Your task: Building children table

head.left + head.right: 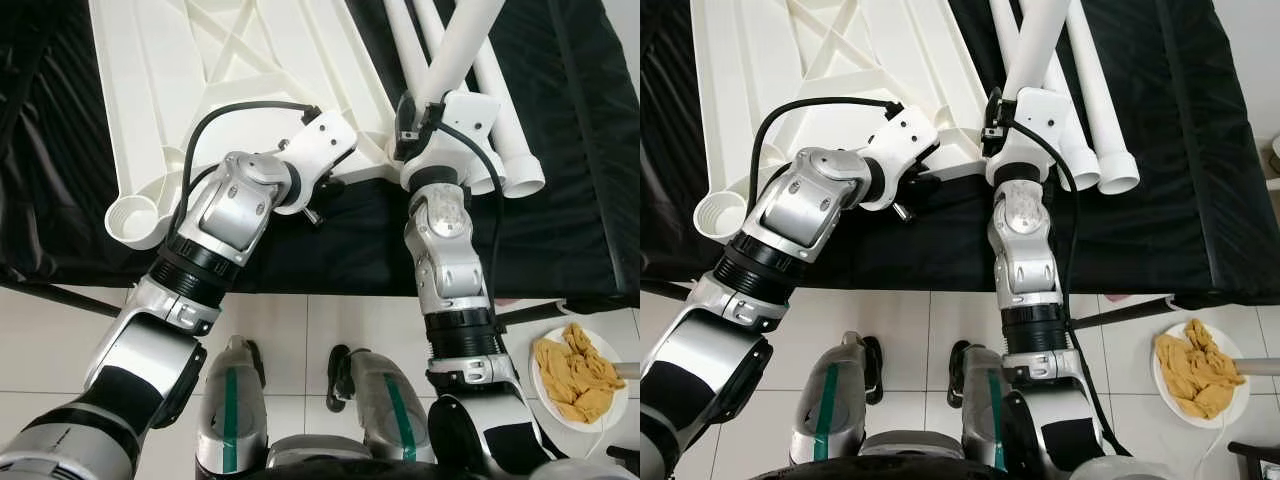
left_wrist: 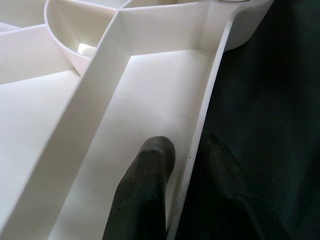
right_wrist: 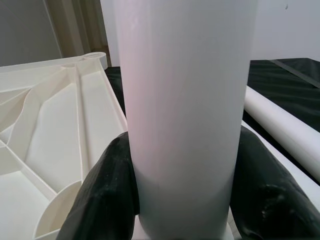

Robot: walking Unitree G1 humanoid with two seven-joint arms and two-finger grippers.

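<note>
Tabletop [image 1: 200,60], white plastic, lies upside down on a black cloth [image 1: 580,150], its ribbed underside facing up, a round leg socket [image 1: 135,218] at the near left corner. Left gripper [image 2: 187,170] sits at the tabletop's near edge, just right of the middle: one black finger [image 2: 145,185] rests inside the ribbed tray, the other outside against the cloth, so the thin rim wall runs between them, pinched narrow. Right gripper [image 3: 185,195] is clamped round a white table leg [image 1: 455,45], a black pad [image 3: 107,190] pressed on each side of the tube; the leg stands tilted, rising up and away to the right from the tabletop's near right corner. Whether its foot sits in a socket there, cannot tell; the wrist hides it. Spare legs [image 1: 500,110], at least two more white tubes, lie flat on the cloth just right of the held one, open ends toward the robot. White tiled floor [image 1: 330,320] below; a plate [image 1: 545,395] with a crumpled yellow cloth [image 1: 575,375] rests on it at the robot's right.
</note>
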